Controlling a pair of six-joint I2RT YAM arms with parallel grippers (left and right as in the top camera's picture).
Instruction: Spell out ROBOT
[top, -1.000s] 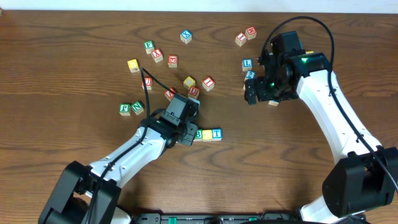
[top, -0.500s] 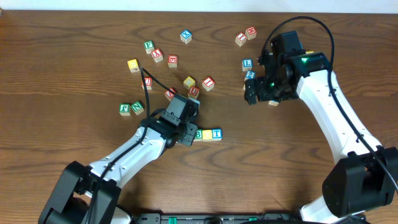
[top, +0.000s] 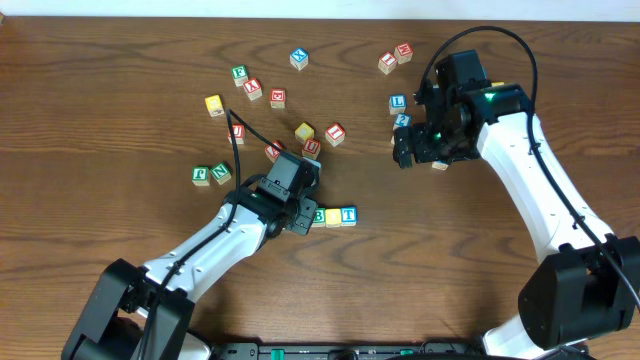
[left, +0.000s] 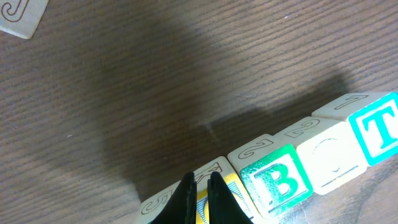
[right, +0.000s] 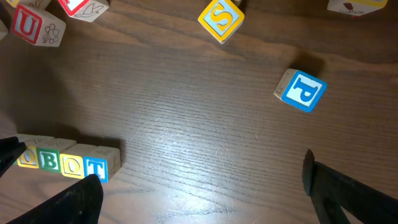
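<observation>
Table (top: 120, 240): dark wood, letter cubes scattered across the far half, both arms reaching in.

Row near centre front, read left to right in the right wrist view: yellow cube (right: 26, 157), green B cube (right: 49, 160), yellow O cube (right: 73, 165), blue T cube (right: 96, 168). All four, and one more cube left of the first yellow one, touch side by side in one slightly slanted line. From overhead only B (top: 320, 215), O (top: 334, 216) and T (top: 348, 214) show; the leftmost yellow cube is hidden under the left arm's head.

Left gripper (left: 199, 182): fingers pressed together, nothing between them. The tips sit over the top of the leftmost yellow cube, second from the row's left end. Whether they press on it or hang just above, I cannot tell.

Right gripper (right: 200, 177): fingers spread wide, empty, hanging above bare wood to the right of the row and well apart from it. Blue P cube (right: 300, 91) lies beyond the fingers; a yellow-edged S cube (right: 221, 18) lies farther off.

Green-faced cubes (top: 239, 73): several in the far-left scatter, well apart from the row. One's letter may be R but is too small to confirm.
</observation>
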